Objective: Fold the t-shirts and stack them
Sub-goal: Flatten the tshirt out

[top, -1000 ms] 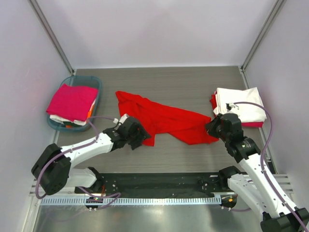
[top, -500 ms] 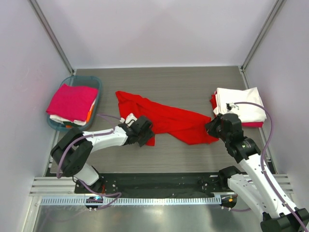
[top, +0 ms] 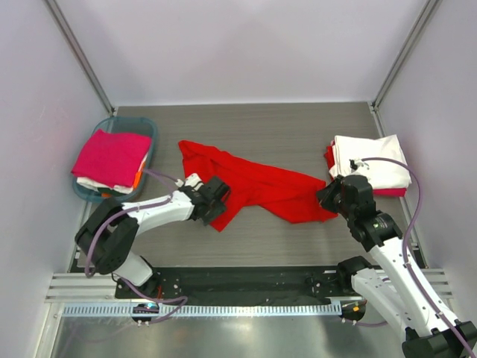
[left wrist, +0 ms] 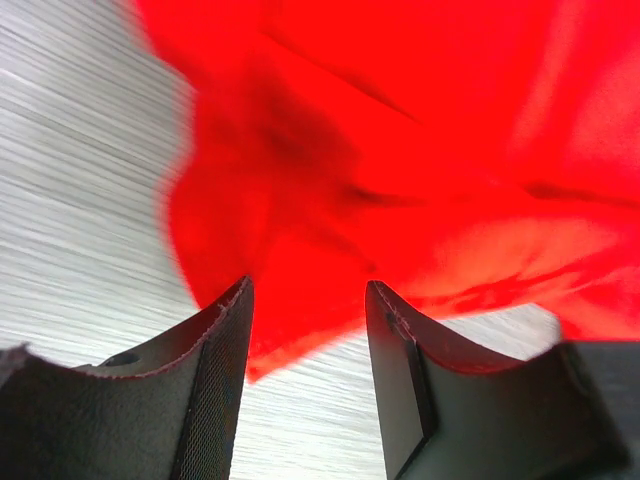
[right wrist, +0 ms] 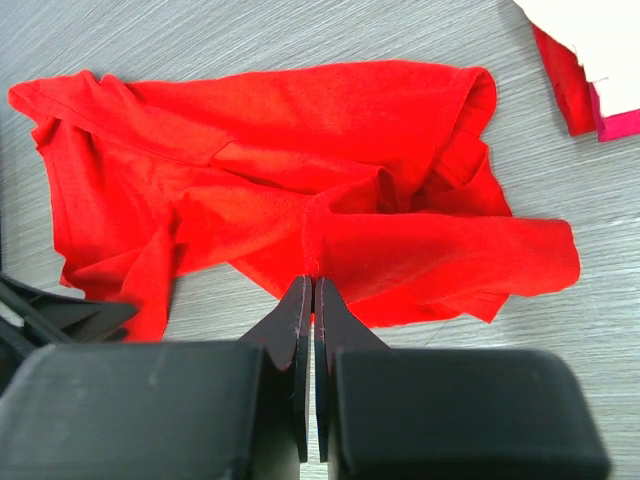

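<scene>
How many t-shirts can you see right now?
7 at least: crumpled bright red cloth t-shirt mid-table; right stack's white top, red edge, pink edge; in teal plastic basket, magenta top, white layer, orange layer. More may hide.

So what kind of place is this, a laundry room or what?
Probably a robot lab test cell: plain white panel walls enclose a grey wood-grain table, two white robot arms sit at its near edge, and a crumpled bright red t-shirt lies between them.

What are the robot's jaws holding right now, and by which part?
The right gripper appears shut on a fold at the red t-shirt's near edge. The left gripper is open around a corner, holding nothing.
</scene>
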Tool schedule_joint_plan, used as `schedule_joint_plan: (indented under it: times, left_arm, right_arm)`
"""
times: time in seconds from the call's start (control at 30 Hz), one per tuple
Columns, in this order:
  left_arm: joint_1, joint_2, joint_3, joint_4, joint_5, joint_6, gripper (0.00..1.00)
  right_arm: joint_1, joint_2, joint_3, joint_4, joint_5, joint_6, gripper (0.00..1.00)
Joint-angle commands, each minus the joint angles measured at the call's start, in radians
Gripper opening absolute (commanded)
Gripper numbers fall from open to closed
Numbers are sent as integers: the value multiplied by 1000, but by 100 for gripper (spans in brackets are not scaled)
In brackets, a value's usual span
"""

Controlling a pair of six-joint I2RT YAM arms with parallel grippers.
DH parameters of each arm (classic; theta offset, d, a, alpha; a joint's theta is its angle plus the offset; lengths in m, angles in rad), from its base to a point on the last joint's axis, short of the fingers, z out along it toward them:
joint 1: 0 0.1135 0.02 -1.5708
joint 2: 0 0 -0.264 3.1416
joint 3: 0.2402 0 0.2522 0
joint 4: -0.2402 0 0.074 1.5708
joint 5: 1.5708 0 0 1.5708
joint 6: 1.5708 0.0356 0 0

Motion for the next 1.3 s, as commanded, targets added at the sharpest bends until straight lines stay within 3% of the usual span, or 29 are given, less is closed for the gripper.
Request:
schedule_joint_plan:
  times: [0.0,0.13,0.23,0.37,0.5,0.63,1.1,1.23,1.27]
  left_arm:
    - [78,-87,-67,-77,-24,103,50]
    - [210,-185,-128,-108,3,175,50]
    - [241,-282,-157,-112,6,217,50]
    - [220,-385,-164,-99,96,249,51]
    - [92,-422,-138,-96,47,230,56]
    - [13,-336,-118,-56,75,204,59]
    - [-49,-14,-35,46,104,227,59]
    - [-49,3,-50,30,61,212,50]
    - [-49,3,-55,29,52,212,41]
  right_arm:
    - [-1,9,22,27,13,-4,3]
    - [-1,42,56,23,7,-22,2]
    - [-1,42,63,24,0,-15,2]
    - [-1,40,57,23,2,-9,2]
    - [-1,43,51,21,-3,-6,2]
    - [-1,46,50,24,-12,7,2]
    - [-1,43,45,26,-29,22,2]
    - [-1,40,42,26,-29,22,2]
    - [-1,40,42,24,-29,21,2]
